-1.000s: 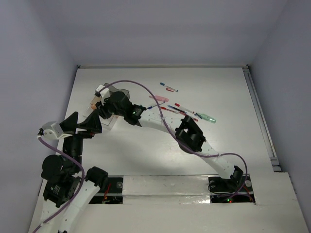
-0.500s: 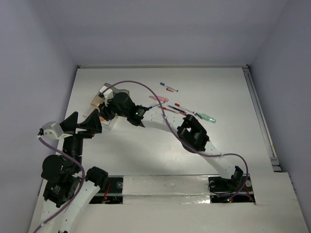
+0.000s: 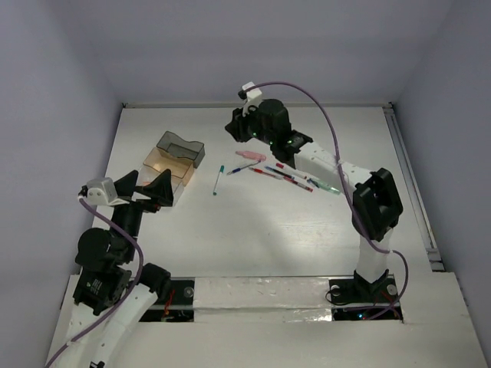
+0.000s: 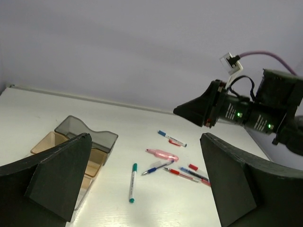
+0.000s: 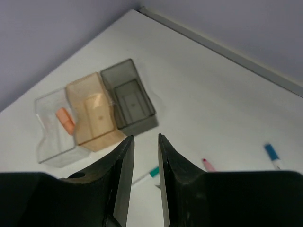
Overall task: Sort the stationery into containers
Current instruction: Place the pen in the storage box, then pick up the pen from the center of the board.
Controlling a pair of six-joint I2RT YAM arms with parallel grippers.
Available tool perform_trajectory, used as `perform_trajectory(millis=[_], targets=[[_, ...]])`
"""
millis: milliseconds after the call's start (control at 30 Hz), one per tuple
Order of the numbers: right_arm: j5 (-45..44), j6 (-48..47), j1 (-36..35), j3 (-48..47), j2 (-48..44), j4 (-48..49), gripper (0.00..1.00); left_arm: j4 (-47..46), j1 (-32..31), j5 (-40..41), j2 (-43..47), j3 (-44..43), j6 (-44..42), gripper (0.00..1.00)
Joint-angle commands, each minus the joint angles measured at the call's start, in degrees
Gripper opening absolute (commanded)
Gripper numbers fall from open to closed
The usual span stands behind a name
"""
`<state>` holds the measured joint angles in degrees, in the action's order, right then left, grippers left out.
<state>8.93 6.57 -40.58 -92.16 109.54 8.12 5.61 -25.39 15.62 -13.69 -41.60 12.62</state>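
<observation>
Top external view: white table (image 3: pixel 253 230), trays at upper left, pens near centre, one arm at each side.
Left gripper (image 3: pixel 144 187): spread fully wide, grasping nothing, touching nothing; at left of frame, just beside the lower end of the tray row.
Left wrist view: dark fingers (image 4: pixel 57 175) at the two lower corners, broad gap between, trays and pens visible through it.
Right gripper (image 3: pixel 233 127): up at upper centre of frame, above the table, tips pointing left.
Right wrist view: fingers (image 5: pixel 120 189) nearly together, only a narrow slit between, nothing in the slit, no contact with any object.
Containers: three in a row, side against side, at upper left of the top view.
Smoky grey tray (image 3: pixel 181 147): uppermost of the row.
Tan tray (image 3: pixel 163 162): middle of the row.
Clear tray (image 5: pixel 49 127): lower end of the row, partly hidden behind the left gripper in the top view.
Orange eraser piece (image 5: pixel 66 120): lying inside the clear tray.
Teal-capped pen (image 3: pixel 218 180): alone on the table, between trays and pen cluster, apart from both.
Pink piece (image 3: pixel 250 156): on the table just below the right gripper in the frame.
Pen cluster (image 3: pixel 284 175): red and blue pens fanned on the table right of centre, partly under the right arm.
Teal marker (image 3: pixel 328 186): right end of that cluster.
</observation>
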Motion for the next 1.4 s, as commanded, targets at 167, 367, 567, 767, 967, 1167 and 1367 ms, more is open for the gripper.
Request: perform_trajectory(millis=[167, 367, 567, 767, 967, 1167, 1367], targets=[[-1.2, -13.1, 4.2, -10.0, 6.2, -25.4, 0.33, -2.6, 0.2, -6.4, -5.7, -0.1, -0.9, 0.99], [-2.9, -19.7, 6.8, -22.7, 16.4, -36.1, 0.47, -2.6, 0.7, -6.9, -7.0, -0.1, -1.2, 0.99], [-1.0, -20.7, 11.0, -24.6, 19.7, -38.0, 0.49, -2.8, 0.7, -7.3, -7.6, -0.1, -1.3, 0.99], [2.0, -23.0, 11.6, -26.8, 22.9, -40.9, 0.55, -2.9, 1.2, -8.2, -8.1, -0.1, -1.2, 0.99], [3.5, -23.6, 11.6, -30.4, 26.9, -43.6, 0.59, -2.9, 1.7, -8.4, -8.3, 0.0, -1.0, 0.99], [4.9, -23.7, 11.6, -31.8, 28.6, -44.7, 0.59, -2.9, 1.7, -8.7, -8.2, -0.1, -1.1, 0.99], [4.3, -23.6, 11.6, -33.0, 30.0, -45.4, 0.56, -2.9, 2.3, -9.0, -8.0, 0.0, -1.0, 0.99]])
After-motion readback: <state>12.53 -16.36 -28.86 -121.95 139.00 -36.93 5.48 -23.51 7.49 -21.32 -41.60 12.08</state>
